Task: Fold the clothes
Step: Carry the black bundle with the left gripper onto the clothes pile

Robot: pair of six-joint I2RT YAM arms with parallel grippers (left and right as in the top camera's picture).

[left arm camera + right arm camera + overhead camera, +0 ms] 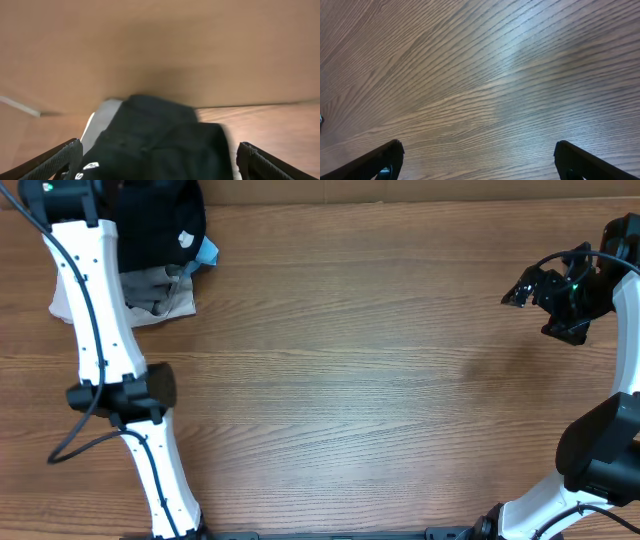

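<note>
This looks like a robot lab or test bench rather than a home. A table (pixel 350 380) with a wood-grain top fills the overhead view, and two white and black robot arms rise from its near edge, the left arm (pixel 95 300) and the right arm (pixel 600 470). A loose black cable (pixel 80 445) loops away from the left arm's elbow. In the far left corner sits a small pile of laundry: a black shirt (pixel 165 215) lying over a grey garment (pixel 160 292), with a bit of light-blue cloth (pixel 207 252) showing beside them. Behind the pile the left wrist view shows a plain tan backdrop (pixel 175 40), blurred
</note>
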